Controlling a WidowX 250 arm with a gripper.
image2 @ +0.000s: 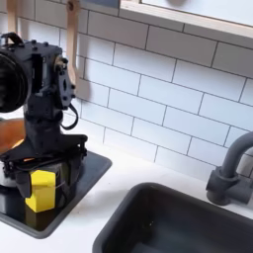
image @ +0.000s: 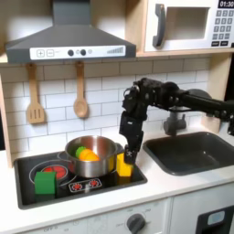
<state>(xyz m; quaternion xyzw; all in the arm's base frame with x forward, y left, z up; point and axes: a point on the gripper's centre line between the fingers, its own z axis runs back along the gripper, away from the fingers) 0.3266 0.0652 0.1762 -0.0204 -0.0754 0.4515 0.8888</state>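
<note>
Right now the gripper [image: 129, 156] has its jaws spread on either side of the yellow block [image2: 41, 189], which stands on the stove [image: 128, 178] at its front right corner in the first exterior view. Beside it a steel pot [image: 102, 163] holds orange and green pieces. Green block [image: 45, 183] front left. Sink [image: 196, 152] at right, white tile wall [image: 105, 90], wooden spoon [image: 80, 97] hanging.

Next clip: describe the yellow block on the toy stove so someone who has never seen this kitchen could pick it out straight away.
Start at the black stovetop under the grey range hood. On it stands a metal pot; the yellow block stands at the first exterior view's right of the pot, with the gripper down around it. The green block lies at the stovetop's other end.
</note>
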